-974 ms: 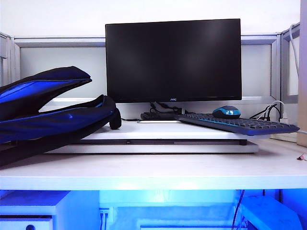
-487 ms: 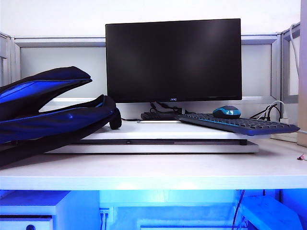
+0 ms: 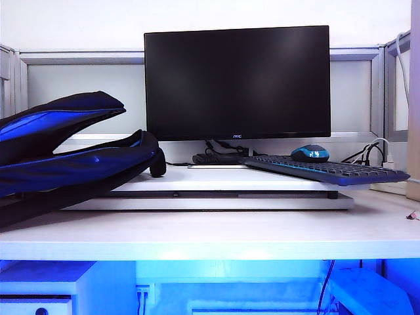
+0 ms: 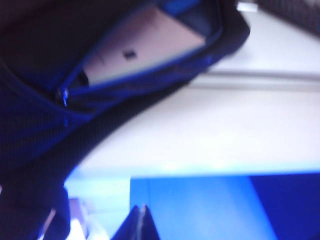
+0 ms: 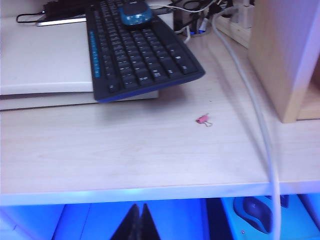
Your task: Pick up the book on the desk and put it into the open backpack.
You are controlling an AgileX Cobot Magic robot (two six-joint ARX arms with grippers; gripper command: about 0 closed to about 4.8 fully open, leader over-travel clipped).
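Starting at the left of the exterior view, we find the backpack (image 3: 65, 154) lying on its side on the desk (image 3: 216, 239), its mouth gaping toward the monitor and its open end resting on the white riser (image 3: 262, 190). No arm shows in that view.

In the left wrist view we record the book (image 4: 142, 45) inside the backpack (image 4: 45, 130), its pale pinkish cover with one small dark mark visible through the blue-trimmed opening. Its long axis runs along the length of the opening, roughly parallel to the zipper line; most of its outline is hidden by fabric, and the picture is blurred. The left gripper (image 4: 141, 222) sits above desk level, fingers pressed together, with nothing between them and nothing touched.

Moving right, we note the monitor (image 3: 237, 82), then the keyboard (image 3: 325, 169) with the mouse (image 3: 310, 153) on top of it.

In the right wrist view, the right gripper (image 5: 138, 222) likewise sits above desk (image 5: 125, 155) level, fingers fully together and empty. A small pink clip (image 5: 203, 120) lies on the desk near the keyboard (image 5: 135, 47), and a pale cable (image 5: 257, 120) trails over the edge.
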